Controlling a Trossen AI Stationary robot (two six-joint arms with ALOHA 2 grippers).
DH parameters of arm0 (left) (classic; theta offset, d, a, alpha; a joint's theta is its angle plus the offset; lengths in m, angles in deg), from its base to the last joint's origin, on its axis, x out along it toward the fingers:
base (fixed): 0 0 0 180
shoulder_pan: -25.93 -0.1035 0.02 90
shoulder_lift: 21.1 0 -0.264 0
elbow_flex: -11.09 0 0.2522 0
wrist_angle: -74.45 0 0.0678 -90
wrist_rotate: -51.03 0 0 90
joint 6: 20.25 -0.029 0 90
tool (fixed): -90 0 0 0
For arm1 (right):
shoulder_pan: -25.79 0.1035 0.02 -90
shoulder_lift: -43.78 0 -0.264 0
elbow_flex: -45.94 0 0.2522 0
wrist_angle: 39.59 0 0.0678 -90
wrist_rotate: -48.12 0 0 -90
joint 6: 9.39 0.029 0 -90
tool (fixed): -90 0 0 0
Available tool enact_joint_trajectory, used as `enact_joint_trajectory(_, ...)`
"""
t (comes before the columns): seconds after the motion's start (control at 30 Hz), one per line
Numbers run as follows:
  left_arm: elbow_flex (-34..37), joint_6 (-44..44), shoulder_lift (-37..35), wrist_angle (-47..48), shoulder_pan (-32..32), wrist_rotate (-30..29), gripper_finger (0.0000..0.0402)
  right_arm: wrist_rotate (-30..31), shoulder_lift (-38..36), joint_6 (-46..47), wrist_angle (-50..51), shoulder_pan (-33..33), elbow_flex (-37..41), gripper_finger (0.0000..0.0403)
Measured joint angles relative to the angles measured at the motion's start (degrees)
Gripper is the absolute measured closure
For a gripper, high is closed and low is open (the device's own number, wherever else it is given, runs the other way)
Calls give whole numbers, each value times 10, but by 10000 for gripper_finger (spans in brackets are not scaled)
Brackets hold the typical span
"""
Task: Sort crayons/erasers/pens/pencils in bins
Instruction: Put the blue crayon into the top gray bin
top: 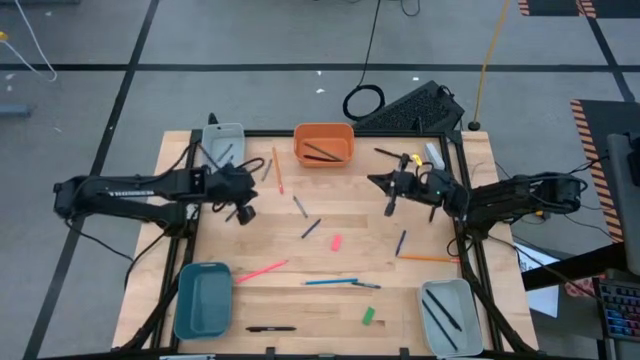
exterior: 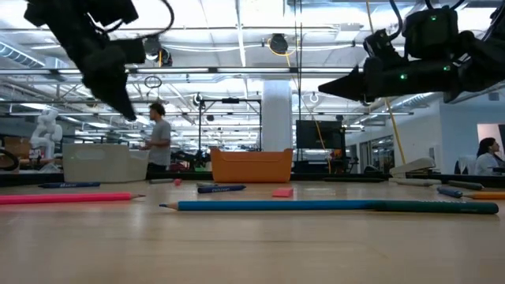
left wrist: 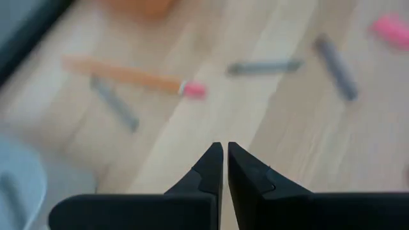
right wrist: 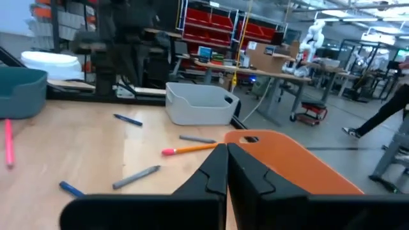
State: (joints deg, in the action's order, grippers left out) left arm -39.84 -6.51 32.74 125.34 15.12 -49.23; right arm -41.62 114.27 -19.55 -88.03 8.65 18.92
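My left gripper (top: 244, 208) hangs shut and holds nothing, above the table's left half; in its wrist view (left wrist: 224, 150) an orange pencil (left wrist: 128, 75) and grey crayons (left wrist: 264, 66) lie on the wood below. My right gripper (top: 376, 181) is shut too, raised over the far right part (exterior: 323, 88) and pointing toward the orange bin (top: 323, 143). Pencils (top: 260, 271), crayons (top: 311, 228), pens (top: 270, 328), a pink eraser (top: 336, 241) and a green eraser (top: 368, 316) lie flat and scattered across the table. Two pale bins (top: 222, 145) (top: 447, 315) and a teal bin (top: 203, 298) sit at the corners.
The orange bin holds a dark pen, and both pale bins hold dark sticks. A blue pencil (exterior: 316, 206) lies across the near middle. A black panel and a cable loop (top: 363, 101) lie beyond the far edge. People stand in the room behind the table.
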Motion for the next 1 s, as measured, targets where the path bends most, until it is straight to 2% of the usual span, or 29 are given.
enact_joint_trajectory(0.17, -13, 49, 65, 110, -29, -2, 376, -2, 0, -2, -8, 0, 0, 402)
enact_joint_trajectory(0.43, -2, 60, 150, 119, -93, 25, 368, -3, 0, -4, -9, 0, 0, 403)
enact_joint_trajectory(0.6, -2, 64, 189, 89, -112, 68, 318, -3, 0, -5, -8, 0, 0, 403)
enact_joint_trajectory(0.77, -1, 73, 225, 70, -115, 62, 260, -3, 0, -6, -8, 0, 0, 403)
enact_joint_trajectory(1.0, -1, 78, 265, 71, -118, 60, 243, -4, 0, -6, -8, 0, 0, 403)
